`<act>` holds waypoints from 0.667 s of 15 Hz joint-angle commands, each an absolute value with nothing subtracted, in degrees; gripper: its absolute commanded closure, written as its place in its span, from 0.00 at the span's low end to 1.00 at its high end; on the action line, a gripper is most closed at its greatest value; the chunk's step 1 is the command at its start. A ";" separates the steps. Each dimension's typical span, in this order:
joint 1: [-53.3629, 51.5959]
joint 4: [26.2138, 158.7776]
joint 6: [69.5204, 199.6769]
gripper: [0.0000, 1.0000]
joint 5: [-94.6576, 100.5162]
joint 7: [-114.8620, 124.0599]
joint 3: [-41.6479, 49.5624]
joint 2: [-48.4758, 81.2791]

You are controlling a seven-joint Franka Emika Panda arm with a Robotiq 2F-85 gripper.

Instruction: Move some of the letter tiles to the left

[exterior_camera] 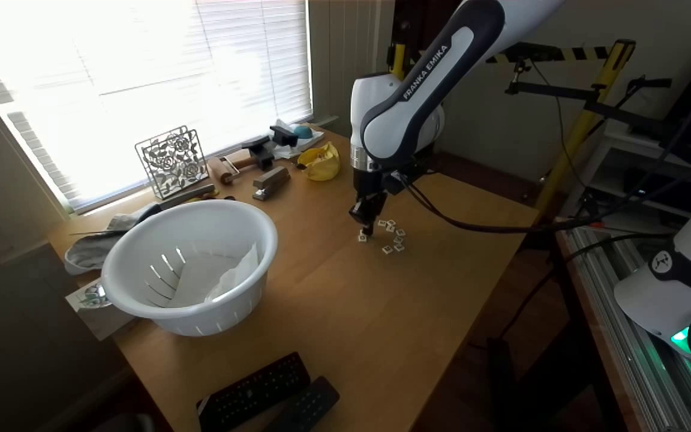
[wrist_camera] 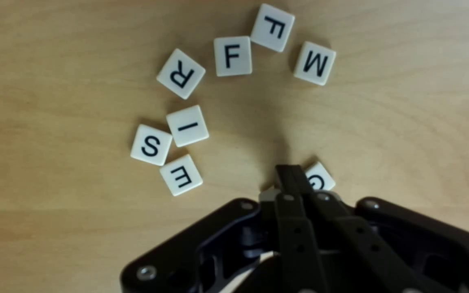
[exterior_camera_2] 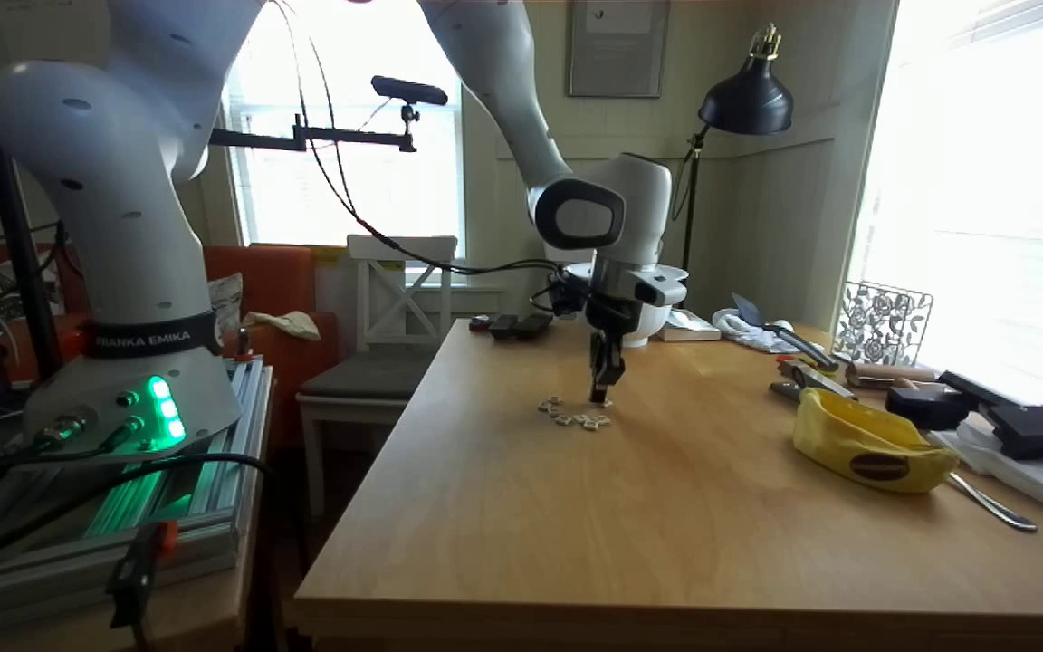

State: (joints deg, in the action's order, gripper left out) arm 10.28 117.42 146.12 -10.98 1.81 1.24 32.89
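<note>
Apparently poised with empty, clenched fingers (wrist_camera: 284, 183) just beside the G tile (wrist_camera: 320, 178), partly hiding it; cannot tell if touching. Counting seven more letter tiles (wrist_camera: 233, 57) in an arc apart from it. Could spin or lose it by pushing off-centre, or scrape the surface (wrist_camera: 405, 126) by dipping too low

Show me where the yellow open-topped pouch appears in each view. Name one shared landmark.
In an exterior view: yellow open-topped pouch, upper middle.
In an exterior view: pouch, right side, below mid-height.
Wrist view: not in it.
Shared landmark: small cream square letter tiles.
</note>
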 commanded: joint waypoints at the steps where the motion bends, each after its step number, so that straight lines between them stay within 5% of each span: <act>1: 11.33 116.32 145.91 1.00 -12.86 -0.32 0.23 33.88; 10: 13.92 121.06 151.34 1.00 -17.32 -5.66 -2.56 28.28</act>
State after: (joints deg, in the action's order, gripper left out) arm 12.60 117.89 150.20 -15.28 -3.01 -1.30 31.47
